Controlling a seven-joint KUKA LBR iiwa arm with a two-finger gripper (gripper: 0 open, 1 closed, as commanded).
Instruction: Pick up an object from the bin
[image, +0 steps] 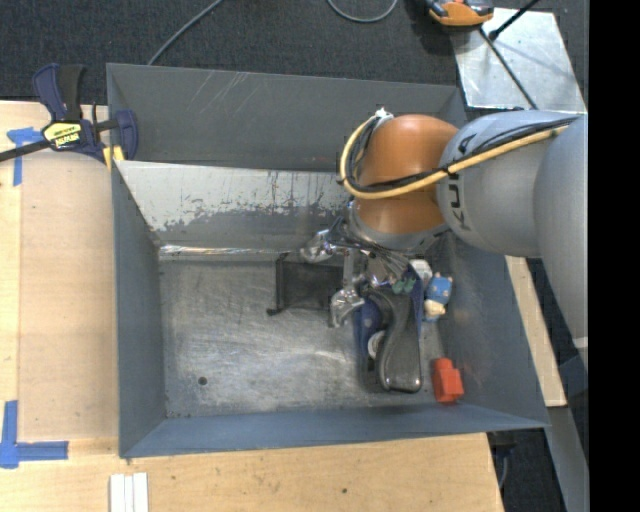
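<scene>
That black flat piece (298, 283) looks like an easy one to me: thin, probably light, maybe a bit floppy like rubber or foam, so not fragile, but it could bend or slide along the metal floor if it gets nudged. I'd take it by the right edge, pinching across the thickness, since that edge is what sits at the gripper (333, 275). It's matte black, roughly square, lying flat on the floor of the bin (135, 330), toward the back, about the middle. The jaws look spread, one tip on either side of that right edge, nothing pinched as far as I can see. Just right of it there's a small heap: a blue piece (368, 318), a long dark grey thing (402, 362) and an orange-red block (447, 381)
</scene>
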